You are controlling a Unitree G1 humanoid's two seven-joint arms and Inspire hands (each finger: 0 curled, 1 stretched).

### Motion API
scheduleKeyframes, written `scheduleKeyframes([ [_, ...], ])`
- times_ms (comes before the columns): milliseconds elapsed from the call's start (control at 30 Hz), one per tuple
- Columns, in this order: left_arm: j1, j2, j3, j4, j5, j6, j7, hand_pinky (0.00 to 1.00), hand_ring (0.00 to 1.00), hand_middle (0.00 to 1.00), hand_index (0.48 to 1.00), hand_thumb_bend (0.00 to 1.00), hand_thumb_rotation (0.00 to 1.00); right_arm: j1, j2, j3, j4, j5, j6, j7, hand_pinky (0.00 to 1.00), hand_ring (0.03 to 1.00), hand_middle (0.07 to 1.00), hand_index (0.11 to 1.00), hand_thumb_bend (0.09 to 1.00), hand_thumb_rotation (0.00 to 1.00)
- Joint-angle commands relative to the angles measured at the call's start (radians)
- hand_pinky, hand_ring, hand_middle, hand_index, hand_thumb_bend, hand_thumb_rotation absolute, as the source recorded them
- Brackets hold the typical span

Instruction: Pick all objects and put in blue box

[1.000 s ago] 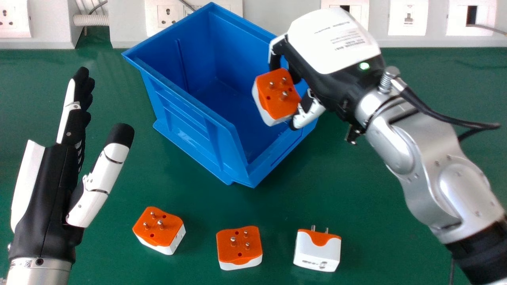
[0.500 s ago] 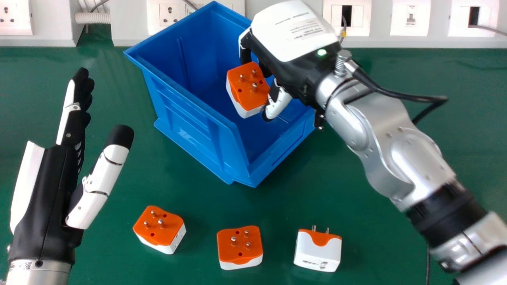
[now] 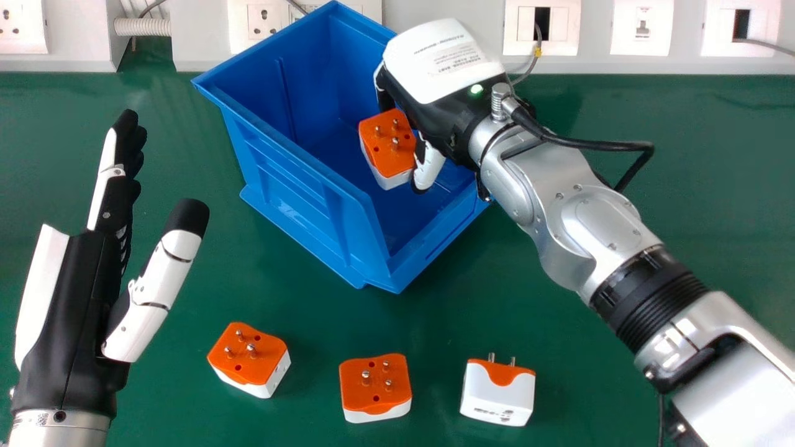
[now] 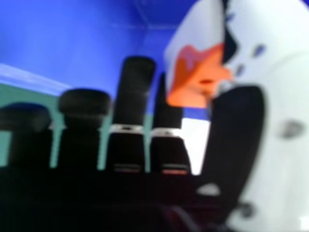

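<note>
right hand (image 3: 428, 115) shifted farther over blue box (image 3: 298, 208), pinching orange-and-white adapter (image 3: 388, 146), open gap between it and left rim (image 3: 286, 140)

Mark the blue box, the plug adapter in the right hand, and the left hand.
Blue box (image 3: 298, 202): head view, outer side wall.
Held plug adapter (image 3: 385, 154): head view, orange pin face.
Left hand (image 3: 77, 298): head view, black body.

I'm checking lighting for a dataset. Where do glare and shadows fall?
Head view: bright highlights on the silver right forearm, soft shadow on the green tabletop beside the blue plastic box; right hand view: right hand's white thumb bright, bottom edge nearly black.
</note>
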Motion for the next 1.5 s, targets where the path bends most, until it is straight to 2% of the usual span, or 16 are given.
scheduleKeyframes([
  [0, 0.003, 0.005, 0.002, -0.028, -0.001, -0.009, 0.001, 1.00, 1.00, 1.00, 1.000, 0.59, 0.87, -0.074, 0.013, 0.012, 0.013, -0.006, 0.005, -0.033, 0.04, 0.089, 0.469, 0.479, 0.527, 0.00],
  [167, 0.002, 0.007, 0.003, -0.025, -0.001, -0.011, -0.001, 1.00, 1.00, 1.00, 1.000, 0.59, 0.87, -0.100, 0.035, 0.055, 0.089, -0.017, 0.006, -0.070, 0.03, 0.084, 0.469, 0.480, 0.527, 0.00],
  [433, 0.009, 0.006, 0.003, -0.040, 0.001, 0.000, 0.000, 1.00, 1.00, 1.00, 1.000, 0.60, 0.87, -0.118, 0.043, 0.109, 0.166, -0.014, -0.015, -0.131, 0.03, 0.077, 0.470, 0.478, 0.527, 0.00],
  [633, 0.009, 0.001, -0.001, -0.053, 0.007, 0.011, 0.005, 1.00, 1.00, 1.00, 1.000, 0.61, 0.87, -0.120, 0.051, 0.132, 0.194, -0.009, -0.015, -0.124, 0.02, 0.076, 0.470, 0.478, 0.527, 0.00],
  [767, 0.006, 0.000, 0.000, -0.054, 0.006, 0.017, 0.007, 1.00, 1.00, 1.00, 1.000, 0.59, 0.87, -0.116, 0.056, 0.141, 0.198, -0.003, -0.020, -0.111, 0.02, 0.077, 0.470, 0.478, 0.527, 0.00],
  [900, 0.011, -0.003, 0.001, -0.066, 0.004, 0.024, 0.008, 1.00, 1.00, 1.00, 1.000, 0.59, 0.87, -0.121, 0.058, 0.159, 0.214, -0.014, -0.022, -0.115, 0.03, 0.078, 0.470, 0.478, 0.527, 0.00],
  [1033, 0.016, -0.005, 0.000, -0.082, 0.002, 0.038, 0.007, 0.99, 1.00, 1.00, 1.000, 0.59, 0.87, -0.124, 0.061, 0.172, 0.225, -0.013, -0.020, -0.121, 0.03, 0.081, 0.470, 0.475, 0.526, 0.00],
  [1167, 0.017, -0.007, -0.001, -0.100, -0.001, 0.063, 0.007, 0.99, 1.00, 1.00, 1.000, 0.57, 0.87, -0.122, 0.064, 0.174, 0.233, -0.009, -0.013, -0.125, 0.03, 0.082, 0.470, 0.475, 0.525, 0.00],
  [1233, 0.016, -0.009, -0.004, -0.107, 0.001, 0.071, 0.009, 0.99, 1.00, 1.00, 1.000, 0.57, 0.87, -0.119, 0.068, 0.172, 0.233, -0.006, -0.009, -0.122, 0.03, 0.082, 0.470, 0.474, 0.525, 0.00],
  [1467, 0.020, -0.011, -0.006, -0.119, 0.005, 0.086, 0.006, 0.99, 1.00, 1.00, 1.000, 0.56, 0.87, -0.111, 0.069, 0.173, 0.235, -0.007, -0.005, -0.134, 0.03, 0.084, 0.465, 0.472, 0.525, 0.00],
])
